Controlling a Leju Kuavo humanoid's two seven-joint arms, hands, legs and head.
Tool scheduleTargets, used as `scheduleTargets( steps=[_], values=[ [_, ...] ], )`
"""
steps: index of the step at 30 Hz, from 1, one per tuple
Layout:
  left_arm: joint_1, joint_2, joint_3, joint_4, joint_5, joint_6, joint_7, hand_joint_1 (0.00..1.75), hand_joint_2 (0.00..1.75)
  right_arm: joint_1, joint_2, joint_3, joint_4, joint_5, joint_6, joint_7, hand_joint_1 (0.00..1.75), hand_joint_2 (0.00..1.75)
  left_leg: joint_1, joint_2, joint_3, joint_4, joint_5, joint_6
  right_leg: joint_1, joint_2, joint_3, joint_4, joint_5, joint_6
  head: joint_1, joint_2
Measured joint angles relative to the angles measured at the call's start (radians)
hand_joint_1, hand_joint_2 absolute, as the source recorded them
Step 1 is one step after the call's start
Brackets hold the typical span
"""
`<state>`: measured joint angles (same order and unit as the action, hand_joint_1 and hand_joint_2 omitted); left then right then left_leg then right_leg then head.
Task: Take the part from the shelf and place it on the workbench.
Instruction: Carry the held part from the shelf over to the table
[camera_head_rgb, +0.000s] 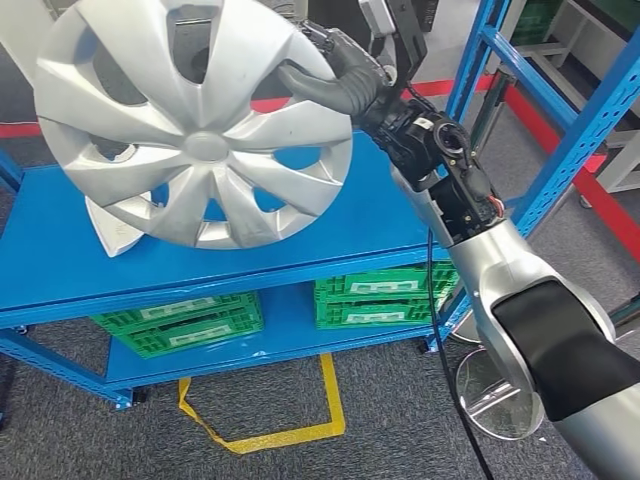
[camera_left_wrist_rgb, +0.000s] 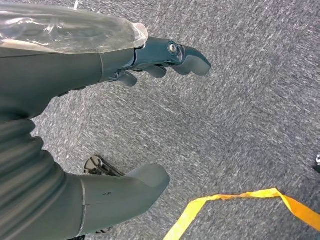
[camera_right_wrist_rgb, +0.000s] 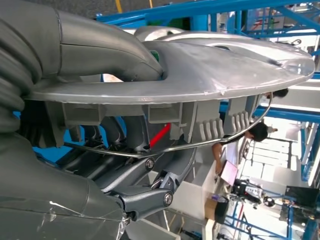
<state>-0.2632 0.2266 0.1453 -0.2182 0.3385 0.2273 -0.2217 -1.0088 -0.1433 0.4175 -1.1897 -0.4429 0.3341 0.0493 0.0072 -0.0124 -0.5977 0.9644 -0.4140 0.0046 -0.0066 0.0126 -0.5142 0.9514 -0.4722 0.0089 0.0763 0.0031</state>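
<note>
While your right hand (camera_head_rgb: 355, 80) gripped the hubcap (camera_head_rgb: 189, 125) above the shelf (camera_head_rgb: 45, 250), your left hand (camera_left_wrist_rgb: 124, 120) hung open over carpet (camera_left_wrist_rgb: 241, 115).

Blue shelf (camera_head_rgb: 362, 215), upper deck: a silver part (camera_head_rgb: 113, 228) at 9 o'clock. Lower deck: four green crates (camera_head_rgb: 181, 322) (camera_head_rgb: 377, 297). Grey floor (camera_head_rgb: 362, 420): yellow tape (camera_head_rgb: 264, 430) at 6 o'clock.

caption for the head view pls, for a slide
Right robot hand holds a silver hubcap above the blue shelf.
</note>
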Motion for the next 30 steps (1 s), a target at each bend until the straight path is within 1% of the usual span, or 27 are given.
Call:
scheduleTargets(
  steps=[6,10,16,19,23,26,30],
  values=[
    [-0.003,0.000,0.000,0.000,0.009,-0.054,0.000,0.00,1.75,0.001,0.016,0.015,0.010,-0.042,0.041,0.001,1.75,1.75,-0.001,0.001,0.000,0.000,0.000,0.000,-0.001,0.001,0.000,0.000,0.000,0.000,0.000,0.000],
    [-0.006,0.000,0.000,0.000,0.018,-0.081,0.000,0.00,1.75,0.012,0.051,0.045,0.013,-0.071,0.065,0.012,1.75,1.75,-0.001,0.001,0.000,0.000,0.000,0.000,0.000,0.000,0.000,0.000,0.000,0.000,0.000,0.000],
    [-0.006,0.000,0.000,0.000,0.037,-0.132,-0.022,0.00,1.75,0.041,0.105,0.105,0.013,-0.077,0.073,0.017,1.75,1.75,0.001,0.001,0.000,-0.002,0.000,0.000,0.001,0.000,0.000,0.000,-0.001,-0.001,0.000,0.000],
    [-0.006,0.000,0.000,0.000,0.038,-0.138,-0.031,0.00,1.75,0.053,0.137,0.139,0.012,-0.053,0.058,0.011,1.75,1.75,0.001,0.001,0.000,-0.002,0.000,0.000,0.001,0.001,-0.001,0.000,-0.001,-0.001,0.000,0.000],
    [-0.009,0.000,0.000,0.000,0.037,-0.137,-0.033,0.00,1.75,0.082,0.176,0.183,0.012,0.011,0.019,-0.017,1.75,1.75,0.001,0.000,0.000,-0.002,0.000,0.000,0.001,0.000,-0.001,0.000,-0.001,-0.001,0.000,0.000],
    [-0.009,0.000,0.000,0.000,0.036,-0.135,-0.034,0.00,1.75,0.092,0.193,0.205,0.013,0.035,0.003,-0.038,1.75,1.75,0.000,0.000,0.000,-0.002,0.000,0.000,0.000,0.000,-0.001,0.000,-0.001,-0.001,0.000,0.000],
    [-0.010,0.000,0.000,0.000,0.036,-0.132,-0.035,0.00,1.75,0.096,0.207,0.225,0.014,0.039,0.002,-0.045,1.75,1.75,0.000,0.001,0.000,-0.002,0.000,0.000,0.000,0.000,-0.001,0.000,-0.001,-0.001,0.000,0.000]
  ],
)
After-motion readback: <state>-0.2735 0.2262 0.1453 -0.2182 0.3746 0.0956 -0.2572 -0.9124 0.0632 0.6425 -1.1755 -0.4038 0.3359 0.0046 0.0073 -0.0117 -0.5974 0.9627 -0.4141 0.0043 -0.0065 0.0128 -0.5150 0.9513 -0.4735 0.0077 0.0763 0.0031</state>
